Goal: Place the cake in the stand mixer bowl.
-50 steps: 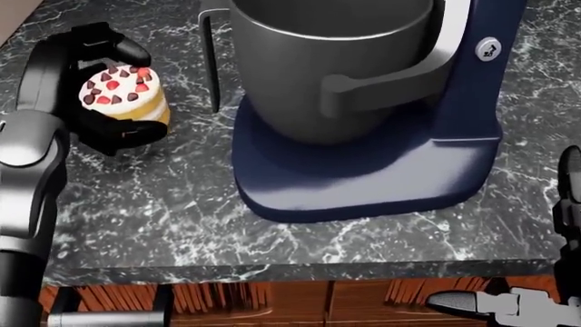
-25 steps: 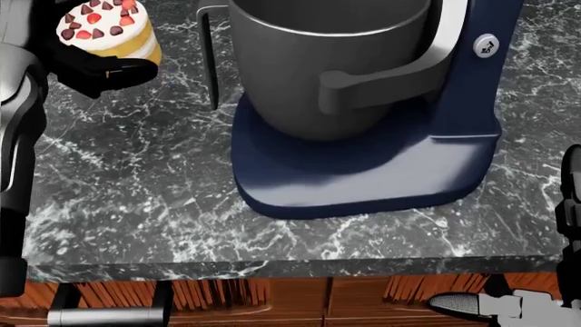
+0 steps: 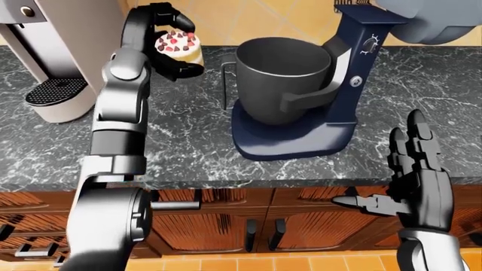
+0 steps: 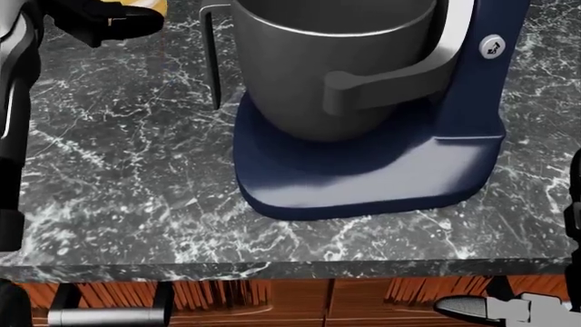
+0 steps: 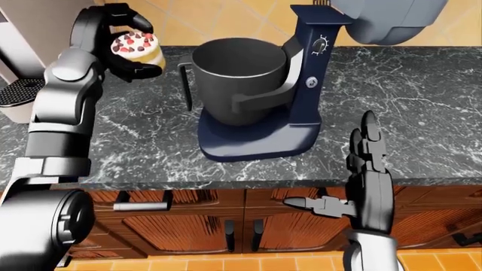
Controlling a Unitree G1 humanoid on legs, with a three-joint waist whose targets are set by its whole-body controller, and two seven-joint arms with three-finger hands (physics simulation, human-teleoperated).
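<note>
Left hand (image 3: 172,42) gripping cake (image 3: 179,46), raised left of mixer bowl (image 3: 282,76); right hand (image 3: 411,180) spread open, empty, below table (image 3: 188,147) edge.

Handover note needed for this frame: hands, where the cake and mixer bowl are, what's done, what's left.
Left hand: shut on the cake, held above the counter, to the left of the bowl in the left-eye view.
Right hand: open, empty, low by the cabinet fronts.
Stand mixer: head tilted up, bowl open on top; nothing visible inside it.
Done: cake grasped and off the counter.
Left: carry it right over the bowl's rim, lower it in, release.
</note>
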